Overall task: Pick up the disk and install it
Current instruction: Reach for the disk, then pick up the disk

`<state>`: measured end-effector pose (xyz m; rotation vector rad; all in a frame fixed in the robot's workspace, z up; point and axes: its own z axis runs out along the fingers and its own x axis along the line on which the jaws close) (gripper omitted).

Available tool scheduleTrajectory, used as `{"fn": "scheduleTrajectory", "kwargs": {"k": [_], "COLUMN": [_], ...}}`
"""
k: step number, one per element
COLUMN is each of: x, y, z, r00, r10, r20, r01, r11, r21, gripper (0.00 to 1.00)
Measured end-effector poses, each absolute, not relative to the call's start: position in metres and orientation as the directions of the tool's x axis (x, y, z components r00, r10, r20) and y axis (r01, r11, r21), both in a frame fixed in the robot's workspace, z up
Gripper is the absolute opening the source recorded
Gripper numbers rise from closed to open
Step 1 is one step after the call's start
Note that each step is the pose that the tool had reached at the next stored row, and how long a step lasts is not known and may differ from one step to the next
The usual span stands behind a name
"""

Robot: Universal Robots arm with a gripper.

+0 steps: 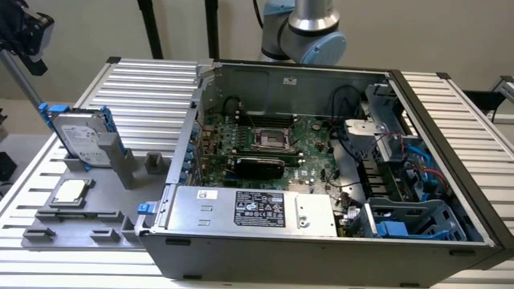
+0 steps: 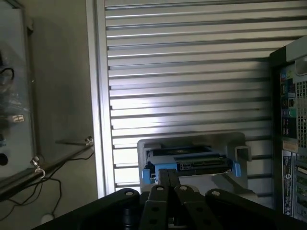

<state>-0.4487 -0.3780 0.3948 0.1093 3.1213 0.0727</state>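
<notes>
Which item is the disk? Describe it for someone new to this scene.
At the exterior view's left, beside the open computer case, a grey fixture lies on the ribbed table. The disk stands on edge at its far end. Unlike the small square chip lying flat nearby, it is larger, with a white label and blue side rails.

Lighting, exterior view: bright, even, soft; inside of the computer case (image 1: 321,180) in mild shade, pale sheen on the ribbed surface (image 1: 153,84) beside it. Wrist view: dimmer, with a white glare band on the surface beside the case.
</notes>
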Motion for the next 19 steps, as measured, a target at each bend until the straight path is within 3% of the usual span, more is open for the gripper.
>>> {"fn": "scheduleTrajectory", "kwargs": {"k": [19], "x": [-0.4491], "y": [-0.3780], "z": [0.3948], "r00": [-0.999], "r10": [0.041], "r20": [-0.016], "r01": [0.040], "r11": [0.998], "r21": [0.047], "gripper": [0.11]}}
